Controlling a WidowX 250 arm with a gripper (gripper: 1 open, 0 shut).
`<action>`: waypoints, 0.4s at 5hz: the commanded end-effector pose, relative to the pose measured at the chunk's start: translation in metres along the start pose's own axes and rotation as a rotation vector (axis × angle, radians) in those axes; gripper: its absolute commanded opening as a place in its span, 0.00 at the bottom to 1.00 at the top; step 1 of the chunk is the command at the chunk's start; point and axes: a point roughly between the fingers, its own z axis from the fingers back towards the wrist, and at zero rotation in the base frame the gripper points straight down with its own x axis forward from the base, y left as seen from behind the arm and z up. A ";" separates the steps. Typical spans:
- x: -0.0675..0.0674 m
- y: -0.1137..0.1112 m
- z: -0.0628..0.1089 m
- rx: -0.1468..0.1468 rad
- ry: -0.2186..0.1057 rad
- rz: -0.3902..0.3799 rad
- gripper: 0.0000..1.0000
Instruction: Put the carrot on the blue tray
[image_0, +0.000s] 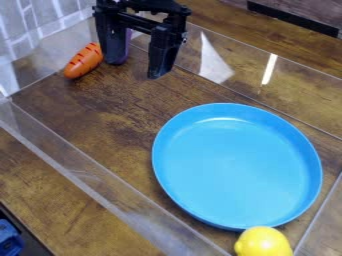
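Note:
The carrot is a stubby orange toy lying on the wooden table at the upper left, its green top pointing up and to the right. My black gripper hangs just to the right of it, pointing down, open, with nothing between its fingers. It does not touch the carrot. The blue tray is a large round plate at the lower right, with nothing on it.
A yellow lemon sits at the bottom edge, just below the tray's rim. Clear plastic walls border the wooden work area on the left and front. A reflective panel stands behind the gripper.

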 end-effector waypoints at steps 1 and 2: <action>0.002 -0.001 -0.003 -0.001 0.012 0.069 1.00; 0.004 0.009 -0.006 0.010 0.015 0.123 1.00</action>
